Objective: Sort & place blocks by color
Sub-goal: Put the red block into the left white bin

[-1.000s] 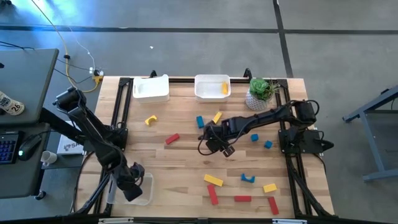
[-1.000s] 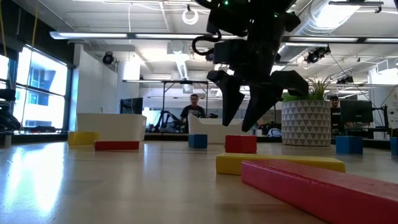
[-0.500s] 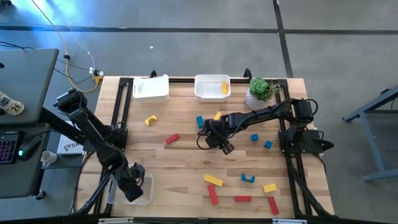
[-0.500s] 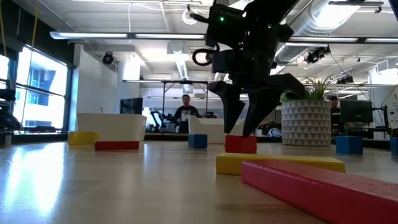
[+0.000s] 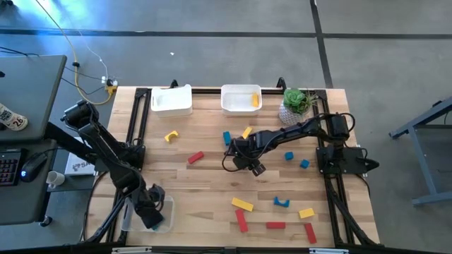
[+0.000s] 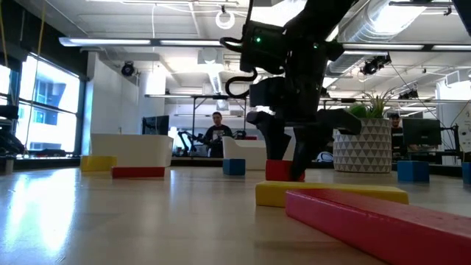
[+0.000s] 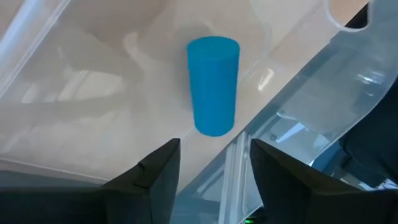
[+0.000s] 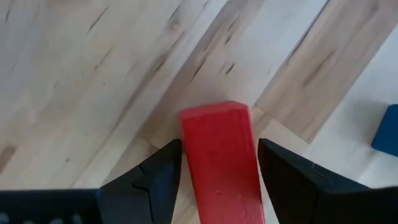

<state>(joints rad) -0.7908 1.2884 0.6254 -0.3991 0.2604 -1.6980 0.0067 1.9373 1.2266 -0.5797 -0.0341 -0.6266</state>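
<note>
My right gripper (image 8: 219, 152) stands open at mid-table (image 5: 245, 158), pointing down. Its two fingers reach down on either side of a short red block (image 8: 216, 134) that lies flat on the wood; in the low view the block (image 6: 278, 171) shows between the fingers. My left gripper (image 7: 214, 152) hangs open over the clear bin (image 5: 167, 212) at the table's near left corner. A blue cylinder block (image 7: 213, 84) lies on its side on the bin's floor, just beyond the fingertips. More red, yellow and blue blocks lie scattered on the table.
Two white bins (image 5: 171, 100) (image 5: 241, 107) stand at the far edge; the right one holds a yellow block (image 5: 255, 101). A potted plant (image 5: 294, 106) is far right. Loose blocks lie near: red (image 5: 195, 157), blue (image 5: 227, 137), yellow (image 5: 246, 132), blue (image 5: 289, 156), and several toward the near edge.
My right gripper has sunk toward the table and shifted a little toward the left edge. Its fingers now reach down past the sides of the red block, where a second ago they hung above it. The block has kept its place.
</note>
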